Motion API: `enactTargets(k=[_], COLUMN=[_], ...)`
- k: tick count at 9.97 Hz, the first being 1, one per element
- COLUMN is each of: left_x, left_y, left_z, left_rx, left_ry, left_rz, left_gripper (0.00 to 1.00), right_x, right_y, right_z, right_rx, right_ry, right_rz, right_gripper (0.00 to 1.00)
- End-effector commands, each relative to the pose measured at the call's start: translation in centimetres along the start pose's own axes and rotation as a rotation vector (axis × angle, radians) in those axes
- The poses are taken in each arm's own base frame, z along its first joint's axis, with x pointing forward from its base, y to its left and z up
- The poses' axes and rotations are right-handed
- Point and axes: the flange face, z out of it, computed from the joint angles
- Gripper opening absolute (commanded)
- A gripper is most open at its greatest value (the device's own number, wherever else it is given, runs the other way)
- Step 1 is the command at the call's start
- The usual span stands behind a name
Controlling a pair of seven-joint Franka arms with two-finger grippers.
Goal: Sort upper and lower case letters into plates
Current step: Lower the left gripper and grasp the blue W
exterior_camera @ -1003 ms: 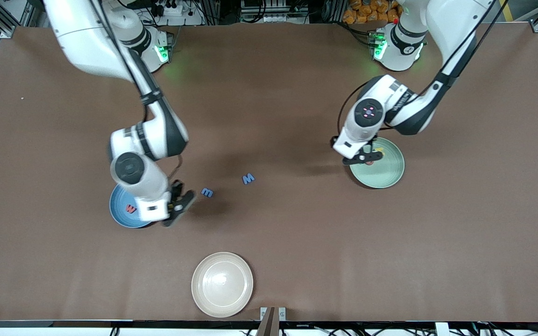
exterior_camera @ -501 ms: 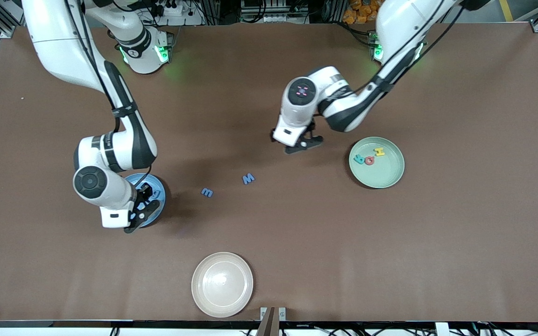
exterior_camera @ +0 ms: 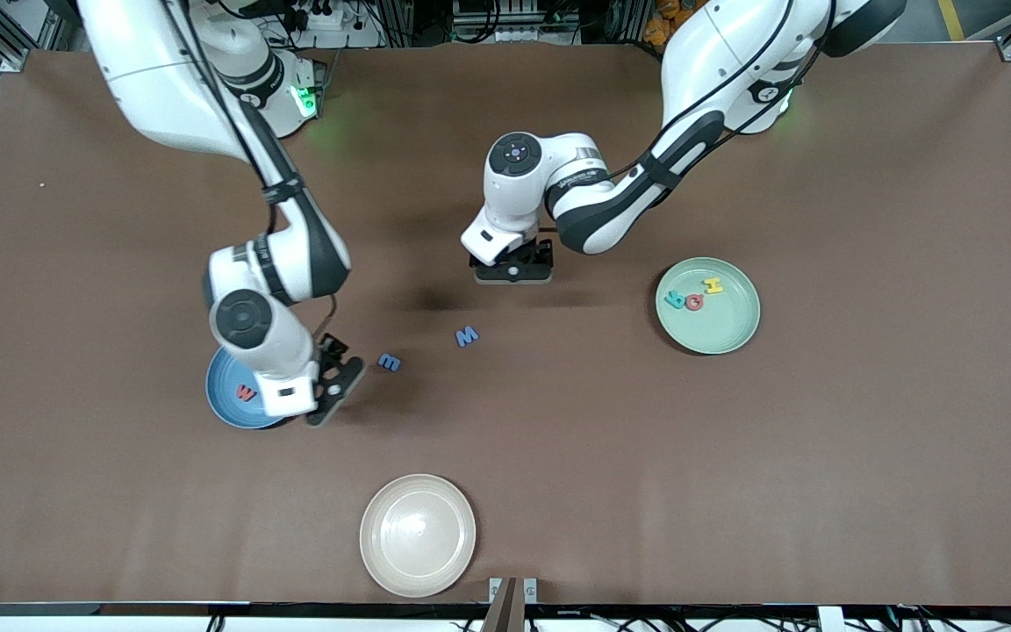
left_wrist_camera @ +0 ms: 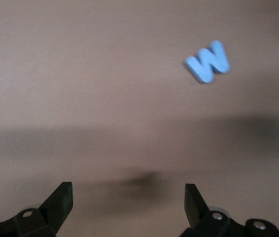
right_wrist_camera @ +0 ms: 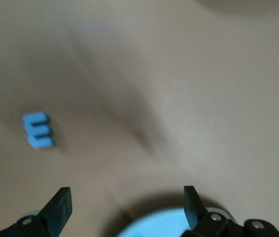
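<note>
Two blue letters are left on the desk — the lowercase m (exterior_camera: 390,362) just beside the right tool (exterior_camera: 336,389), spread apart at the blue plate's (exterior_camera: 226,405) edge, and the capital M (exterior_camera: 467,335) nearer the camera than the left tool (exterior_camera: 512,271), likewise spread and empty. Each is best taken by its nearer arm.

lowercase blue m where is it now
In the front view the lowercase blue m lies on bare table between the right gripper and the capital blue M.
</note>
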Motion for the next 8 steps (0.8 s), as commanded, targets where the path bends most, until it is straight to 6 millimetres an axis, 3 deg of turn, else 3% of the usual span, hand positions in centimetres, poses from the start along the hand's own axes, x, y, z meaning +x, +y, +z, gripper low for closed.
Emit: enactTargets(k=[1,3,6,8], left_x=[2.1,3.2,4.0,3.2], left_y=[0.5,-1.0,-0.4,1.3], left_z=[-0.5,0.4,1.1,2.3], left_rx=[-0.01,0.019,-0.008,-0.044], left_ry=[0.042,0.039,0.073,0.167], left_rz=[0.318,0.554,0.688,0.776], left_gripper=[1.0,1.0,1.0,1.0], right_x=[1.3,0.8,-1.2,-3.7], right_y=[-1.8,-1.1,1.7,4.7], right_z=[1.8,1.5,0.5,0.1], right_rx=[-0.002,0.0,-0.01,-0.007], right_ry=[0.009,0.005,0.013,0.003], right_rz=[-0.013,0.002,0.05,0.105], right_gripper=[1.0,1.0,1.0,1.0])
